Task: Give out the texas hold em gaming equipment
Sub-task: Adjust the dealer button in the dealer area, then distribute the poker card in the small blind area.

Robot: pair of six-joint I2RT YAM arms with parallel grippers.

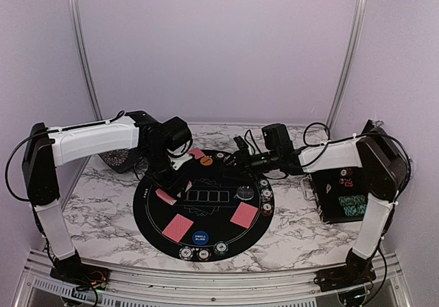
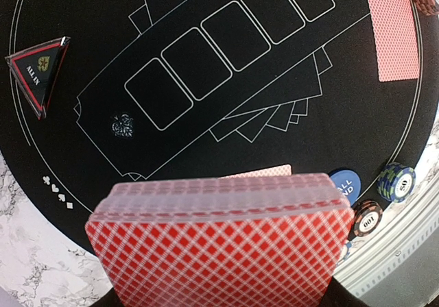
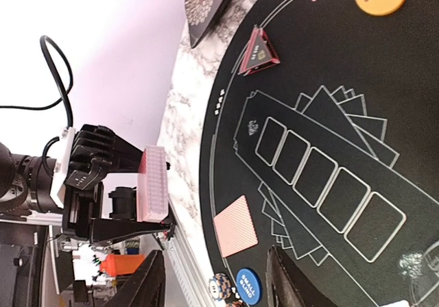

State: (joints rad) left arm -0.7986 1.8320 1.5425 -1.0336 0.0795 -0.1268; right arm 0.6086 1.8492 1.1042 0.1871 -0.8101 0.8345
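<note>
Card deck (image 2: pixel 219 266) — red lattice backs; mat (image 2: pixel 384 136) black; table (image 1: pixel 110 204) — grey-veined white marble.

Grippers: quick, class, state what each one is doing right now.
Left gripper: shut on the deck of red-backed cards.
Right gripper: open, holding nothing.

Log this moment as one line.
left end effector: shut on card deck | right end effector: open, empty | card deck: held in air
</note>
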